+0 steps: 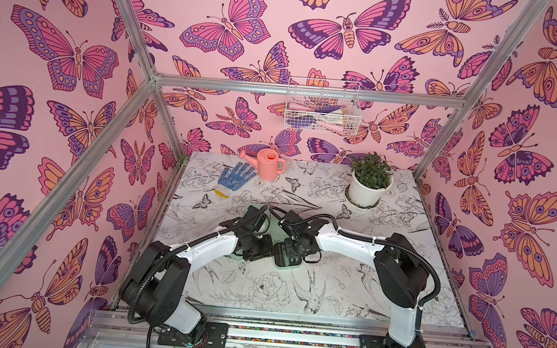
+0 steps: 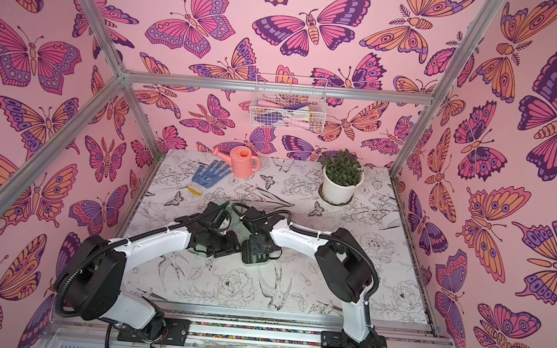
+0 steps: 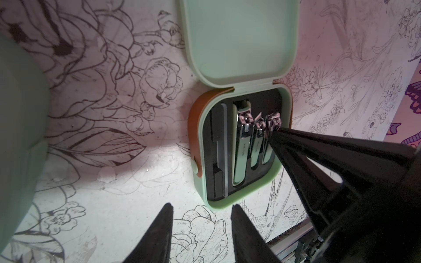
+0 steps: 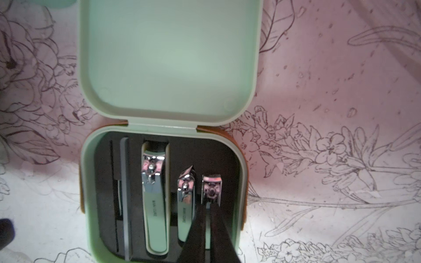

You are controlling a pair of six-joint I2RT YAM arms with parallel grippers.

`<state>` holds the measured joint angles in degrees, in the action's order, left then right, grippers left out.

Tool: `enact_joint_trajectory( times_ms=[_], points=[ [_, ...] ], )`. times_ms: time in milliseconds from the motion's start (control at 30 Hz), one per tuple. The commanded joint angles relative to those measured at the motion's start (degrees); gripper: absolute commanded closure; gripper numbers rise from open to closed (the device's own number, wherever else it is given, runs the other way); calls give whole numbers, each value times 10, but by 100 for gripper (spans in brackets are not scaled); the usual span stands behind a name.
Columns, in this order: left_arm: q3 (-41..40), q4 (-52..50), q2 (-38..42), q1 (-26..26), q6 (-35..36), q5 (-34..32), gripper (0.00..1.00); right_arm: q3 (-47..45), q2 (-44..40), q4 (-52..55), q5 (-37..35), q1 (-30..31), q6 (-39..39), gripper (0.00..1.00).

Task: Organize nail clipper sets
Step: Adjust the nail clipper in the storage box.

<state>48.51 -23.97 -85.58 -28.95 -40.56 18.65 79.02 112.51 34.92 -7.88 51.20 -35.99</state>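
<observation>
An open mint-green case (image 4: 83, 182) lies on the table with its lid (image 4: 170, 59) flat behind it. Its black tray holds a dark file (image 4: 125, 193), a large clipper (image 4: 155, 205) and a medium clipper (image 4: 185, 200). My right gripper (image 4: 206, 206) is shut on the small clipper (image 4: 211, 186), which stands tilted in the tray's outer slot; the left wrist view shows this small clipper (image 3: 272, 120) too. My left gripper (image 3: 201, 208) is open and empty, just off the case's near rim (image 3: 218, 205). Another mint case (image 3: 18, 136) sits blurred beside it. In both top views the arms hide part of the case.
At the back of the table lie a blue dotted glove (image 1: 235, 177), a pink watering can (image 1: 269, 163) and a potted plant (image 1: 370, 182). A wire basket (image 1: 321, 111) hangs on the rear wall. Both forearms meet over the table's middle.
</observation>
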Motion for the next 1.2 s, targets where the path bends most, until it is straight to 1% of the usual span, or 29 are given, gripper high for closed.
enact_joint_trajectory(
  times_ms=[0,533,833,1033,1167],
  points=[
    [-9,-3,3,-1,7,4,55,4,17,4,-6,5,-6,91],
    [-8,-3,4,-1,6,5,55,-5,43,-2,1,14,-15,92],
    [-8,-2,3,-1,6,5,55,24,57,32,-20,26,-16,92],
    [-8,-3,4,-1,5,4,55,31,75,42,-23,31,-24,92],
    [-9,-3,4,-1,6,5,55,30,73,51,-33,31,-28,92]
  ],
)
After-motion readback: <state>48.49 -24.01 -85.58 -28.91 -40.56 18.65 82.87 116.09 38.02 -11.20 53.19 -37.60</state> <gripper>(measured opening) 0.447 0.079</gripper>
